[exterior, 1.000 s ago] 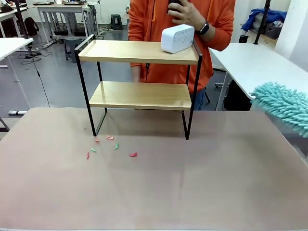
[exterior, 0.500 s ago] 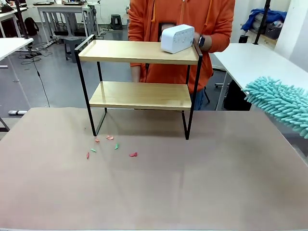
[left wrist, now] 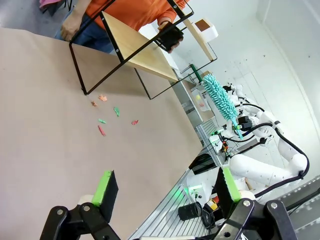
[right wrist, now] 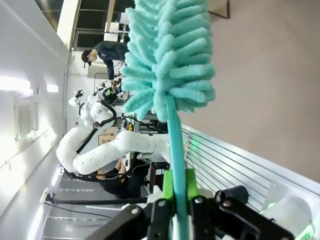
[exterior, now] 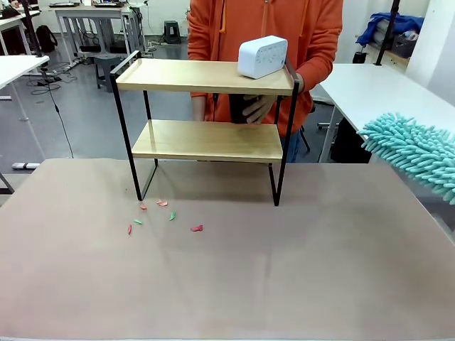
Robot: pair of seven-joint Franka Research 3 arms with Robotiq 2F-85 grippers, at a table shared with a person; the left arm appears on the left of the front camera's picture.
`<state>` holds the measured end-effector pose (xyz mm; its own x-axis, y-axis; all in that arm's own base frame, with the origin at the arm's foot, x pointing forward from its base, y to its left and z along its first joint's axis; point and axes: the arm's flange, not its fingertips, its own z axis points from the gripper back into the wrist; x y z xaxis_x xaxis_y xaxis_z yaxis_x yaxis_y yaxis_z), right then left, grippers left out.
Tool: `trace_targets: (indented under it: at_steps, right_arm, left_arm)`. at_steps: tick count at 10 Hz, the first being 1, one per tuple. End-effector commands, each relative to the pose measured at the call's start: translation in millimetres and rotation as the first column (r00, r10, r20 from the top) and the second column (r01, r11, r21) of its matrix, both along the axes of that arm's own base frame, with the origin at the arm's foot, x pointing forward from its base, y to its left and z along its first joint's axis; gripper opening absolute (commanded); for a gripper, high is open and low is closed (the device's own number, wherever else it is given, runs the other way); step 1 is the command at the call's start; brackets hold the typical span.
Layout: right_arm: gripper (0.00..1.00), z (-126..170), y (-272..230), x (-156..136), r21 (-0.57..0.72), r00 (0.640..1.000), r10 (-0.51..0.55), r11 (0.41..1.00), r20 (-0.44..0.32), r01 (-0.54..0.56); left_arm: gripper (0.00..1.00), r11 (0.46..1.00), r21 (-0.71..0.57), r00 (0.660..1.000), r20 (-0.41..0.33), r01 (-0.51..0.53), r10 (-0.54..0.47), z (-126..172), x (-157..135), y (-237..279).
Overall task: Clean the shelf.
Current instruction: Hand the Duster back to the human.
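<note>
Tabletop [exterior: 320,270]: one shelf [exterior: 206,141], six scraps [exterior: 172,216]

Left tool [left wrist: 166,192] spread wide, nothing between its green pads [left wrist: 105,187], hanging over the desk [left wrist: 50,150] at a slant. Right tool [right wrist: 175,192] clamped on teal duster handle [right wrist: 172,145], both pads pressed to it, handle running straight up from the jaws. Right arm [left wrist: 260,167] white, elbow bent, wrist raised. Person's hand [exterior: 259,108] at waist height, fingers curled round a dark object [exterior: 239,106]; person's other hand [left wrist: 70,22] down at their side.
</note>
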<state>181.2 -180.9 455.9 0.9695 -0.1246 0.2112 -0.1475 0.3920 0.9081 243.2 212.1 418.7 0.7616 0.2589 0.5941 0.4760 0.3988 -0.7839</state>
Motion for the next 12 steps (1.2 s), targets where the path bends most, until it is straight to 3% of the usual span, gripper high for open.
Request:
trace_targets:
  at_steps: [1, 2, 3, 4, 5, 6, 7, 8, 9, 10, 11, 12]
  right_arm:
    - [0.1, -1.4, -4.5, -2.1, -0.002, 1.0, 0.014, 1.0, 0.018, -0.014]
    - [0.13, 0.0, 0.0, 0.0, 0.0, 1.0, 0.0, 1.0, 0.0, 0.0]
    - [0.13, 16.3, 4.0, -0.1, -0.041, 0.995, 0.092, 0.995, 0.036, -0.091]
    - [0.13, 52.1, 8.6, -5.4, -0.057, 0.969, 0.161, 0.987, 0.189, -0.153]
    - [0.13, 91.8, 22.6, -18.3, -0.118, 0.888, 0.279, 0.96, 0.365, -0.253]
    - [0.13, 123.9, 49.8, -31.9, -0.238, 0.74, 0.467, 0.884, 0.485, -0.402]
    - [0.13, 135.6, 79.5, -40.5, -0.383, 0.607, 0.647, 0.762, 0.461, -0.522]
    - [0.13, 133.9, 108.6, -44.0, -0.52, 0.491, 0.796, 0.605, 0.355, -0.603]
    - [0.13, 126.9, 131.0, -44.0, -0.598, 0.432, 0.873, 0.476, 0.229, -0.645]
    - [0.13, 116.2, 147.0, -39.7, -0.63, 0.536, 0.834, 0.486, 0.129, -0.605]
    - [0.13, 144.6, 123.4, -51.8, -0.405, 0.668, 0.683, 0.723, 0.296, -0.56]
    - [0.13, 144.6, 123.4, -51.8, -0.405, 0.668, 0.683, 0.723, 0.296, -0.56]
  left_arm:
    - [1.0, 1.0, -0.007, 1.0, 0.025, 0.002, -0.002, 0.0, -1.0, -2.6]
    - [1.0, 1.0, -0.007, 1.0, 0.025, 0.002, -0.002, 0.0, -1.0, -2.6]
    - [1.0, 1.0, 0.0, 1.0, 0.0, 0.0, 0.0, 0.0, 0.0, 0.0]
    - [1.0, 0.993, 0.03, 0.989, 0.099, 0.11, -0.113, 35.7, -9.3, -19.3]
    - [1.0, 0.971, 0.072, 0.952, 0.192, 0.228, -0.238, 70.2, -17.7, -47.5]
    - [1.0, 0.908, 0.132, 0.863, 0.282, 0.397, -0.419, 101.1, -28.6, -86.1]
    - [1.0, 0.822, 0.183, 0.755, 0.328, 0.54, -0.569, 117.0, -40.7, -121.2]
    - [1.0, 0.686, 0.218, 0.612, 0.323, 0.694, -0.722, 121.9, -53.7, -153.9]
    - [1.0, 0.548, 0.223, 0.476, 0.304, 0.806, -0.825, 118.9, -63.3, -184.2]
    - [1.0, 0.487, 0.263, 0.441, 0.216, 0.833, -0.871, 105.6, -69.0, -218.6]
    - [1.0, 0.568, 0.308, 0.566, 0.106, 0.763, -0.818, 95.8, -62.6, -207.2]
    - [1.0, 0.606, 0.241, 0.559, 0.24, 0.758, -0.794, 133.3, -70.0, -201.0]
